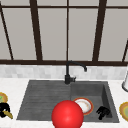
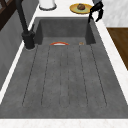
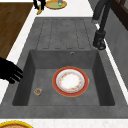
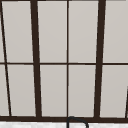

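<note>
The right hand (image 1: 103, 112) hangs with fingers loosely curled, holding nothing, over the basin's right front corner, near a red-rimmed plate (image 3: 70, 81). The plate looks stiff, breakable and slick, best gripped at its rim. The left hand (image 1: 4, 109) pinches something yellow at the counter's left edge.

Red ball (image 1: 67, 114) hides part of plate (image 1: 84, 105); yellow plate (image 1: 124, 111) cut off at right edge.
</note>
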### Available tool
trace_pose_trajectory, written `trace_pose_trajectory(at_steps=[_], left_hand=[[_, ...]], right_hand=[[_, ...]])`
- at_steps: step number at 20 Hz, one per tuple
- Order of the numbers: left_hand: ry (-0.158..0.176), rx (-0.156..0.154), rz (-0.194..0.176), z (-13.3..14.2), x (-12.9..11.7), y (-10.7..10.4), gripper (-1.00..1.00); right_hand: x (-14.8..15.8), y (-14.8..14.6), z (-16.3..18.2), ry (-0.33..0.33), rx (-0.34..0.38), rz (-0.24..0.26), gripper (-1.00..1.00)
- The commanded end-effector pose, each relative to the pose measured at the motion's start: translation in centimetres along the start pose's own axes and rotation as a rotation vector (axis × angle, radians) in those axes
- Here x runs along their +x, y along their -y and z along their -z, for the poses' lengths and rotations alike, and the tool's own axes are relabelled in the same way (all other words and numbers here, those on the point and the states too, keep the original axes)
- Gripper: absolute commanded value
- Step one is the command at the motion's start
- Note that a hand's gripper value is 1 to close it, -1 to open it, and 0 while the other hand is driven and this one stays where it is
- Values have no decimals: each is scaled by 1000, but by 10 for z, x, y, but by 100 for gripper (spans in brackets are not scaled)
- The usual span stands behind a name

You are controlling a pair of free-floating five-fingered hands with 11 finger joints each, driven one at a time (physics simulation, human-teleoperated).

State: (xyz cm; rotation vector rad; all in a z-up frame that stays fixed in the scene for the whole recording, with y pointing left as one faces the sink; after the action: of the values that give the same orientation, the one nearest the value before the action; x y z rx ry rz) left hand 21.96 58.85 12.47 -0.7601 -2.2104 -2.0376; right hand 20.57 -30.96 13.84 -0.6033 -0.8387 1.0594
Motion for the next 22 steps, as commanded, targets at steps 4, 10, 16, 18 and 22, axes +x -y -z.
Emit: trace_pose_trajectory(at_steps=[4, 10, 16, 18, 22], left_hand=[[34, -43, 3, 17, 5, -13, 100], [44, -23, 13, 34, 8, -34, 100], [29, -24, 0, 60, 9, -56, 100], [32, -18, 0, 68, 11, -66, 100], [31, -12, 8, 86, 18, -90, 100]], right_hand=[[0, 0, 0, 0, 0, 0, 0], [0, 0, 0, 0, 0, 0, 0], [0, 0, 0, 0, 0, 0, 0], [0, 0, 0, 0, 0, 0, 0], [0, 0, 0, 0, 0, 0, 0]])
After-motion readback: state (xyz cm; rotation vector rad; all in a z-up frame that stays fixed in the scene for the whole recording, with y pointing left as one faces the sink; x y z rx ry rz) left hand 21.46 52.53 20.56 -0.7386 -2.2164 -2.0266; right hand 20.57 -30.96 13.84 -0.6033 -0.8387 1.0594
